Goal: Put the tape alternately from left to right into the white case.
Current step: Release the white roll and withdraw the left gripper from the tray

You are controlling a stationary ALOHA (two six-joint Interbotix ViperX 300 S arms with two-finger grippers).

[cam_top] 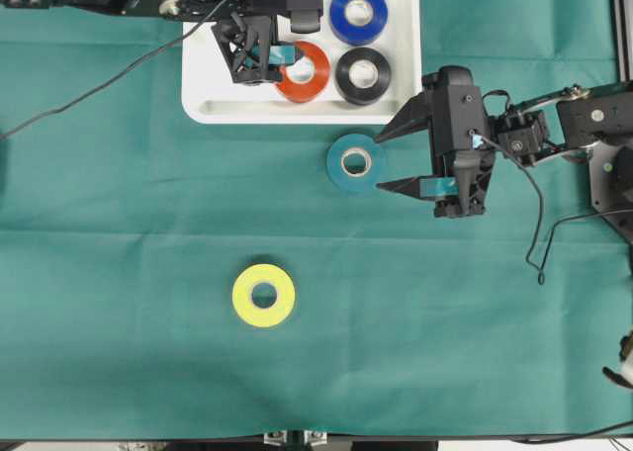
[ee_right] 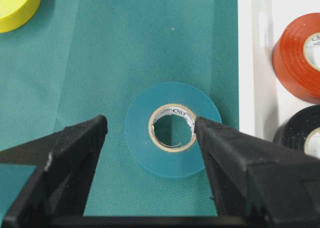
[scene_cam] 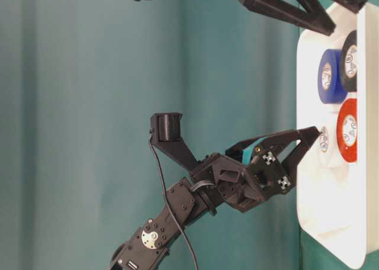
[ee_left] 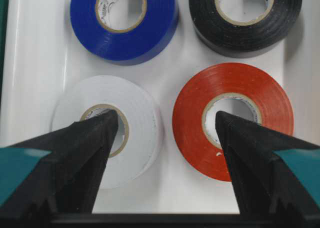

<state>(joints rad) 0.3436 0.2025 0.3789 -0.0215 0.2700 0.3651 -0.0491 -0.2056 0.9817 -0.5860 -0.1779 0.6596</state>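
The left gripper (cam_top: 259, 60) is seen over the white case (cam_top: 203, 95), its jaws spread wide with nothing held between them. In the left wrist view, one finger (ee_left: 70, 163) is placed in front of the white tape roll (ee_left: 132, 118) and the other in front of the red tape roll (ee_left: 200, 113); both rolls lie flat on the floor of the case, side by side. Whether the fingertips touch the rolls cannot be told. Beyond them, the blue tape roll (ee_left: 125, 38) and the black tape roll (ee_left: 245, 35) are laid flat in the far row, blue behind white and black behind red. In the table-level view the left gripper's fingertips are seen close to the white roll inside the raised rim.

The right gripper (cam_top: 394, 160) is held over the green surface (cam_top: 119, 273), just beside the case, with its jaws also wide apart and empty. The teal tape roll (ee_right: 172, 110) is seen lying flat on the cloth between the two fingers, apart from both of them, near the edge of the case but outside it.

A yellow tape roll (cam_top: 263, 296) is left flat on the surface, well apart from the case and from both grippers.
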